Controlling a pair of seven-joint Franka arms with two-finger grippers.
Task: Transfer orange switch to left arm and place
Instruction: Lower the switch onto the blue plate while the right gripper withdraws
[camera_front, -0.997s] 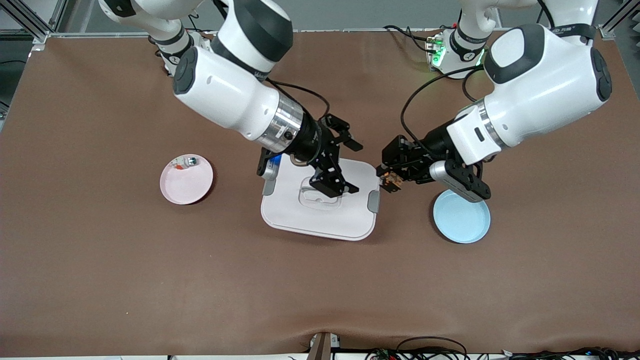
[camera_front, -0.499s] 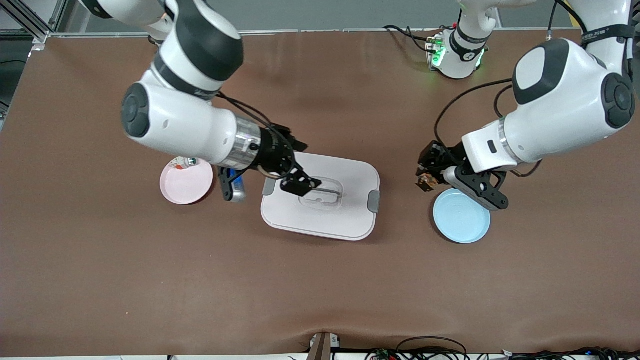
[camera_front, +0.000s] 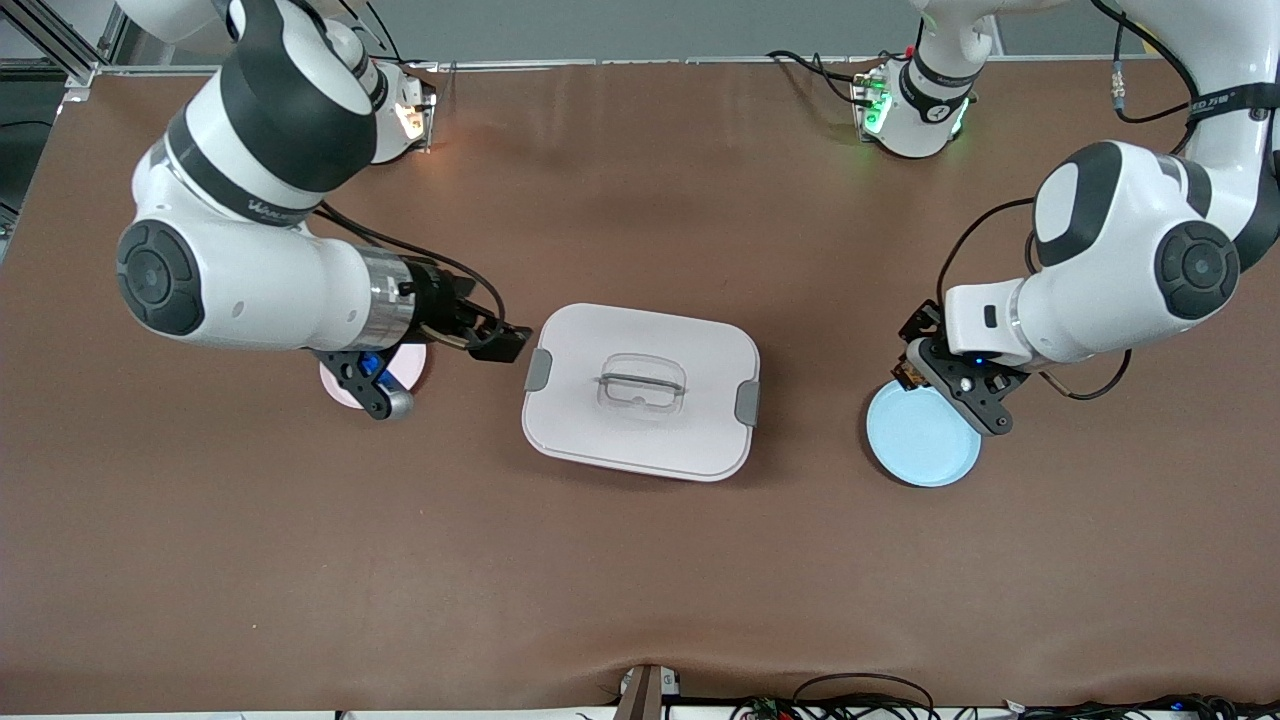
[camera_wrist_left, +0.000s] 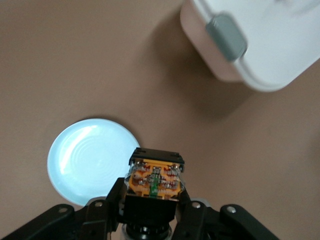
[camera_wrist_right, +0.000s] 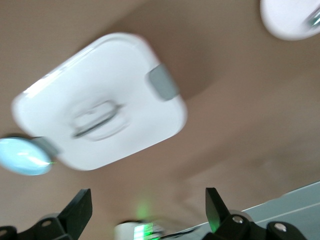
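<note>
Having parted: left hand (camera_front: 908, 372) clamping orange switch (camera_wrist_left: 154, 179) apparently over blue plate (camera_front: 925, 450)'s rim, right hand (camera_front: 500, 343) agape beside box (camera_front: 640, 392).

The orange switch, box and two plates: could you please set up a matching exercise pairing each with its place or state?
Things:
1. orange switch
2. box
3. blue plate
4. pink plate

Places or states:
A. partly hidden under the right arm
B. closed, mid-table between the plates
C. held in the shut left hand
D. toward the left arm's end

Pairs: 1-C, 2-B, 3-D, 4-A
</note>
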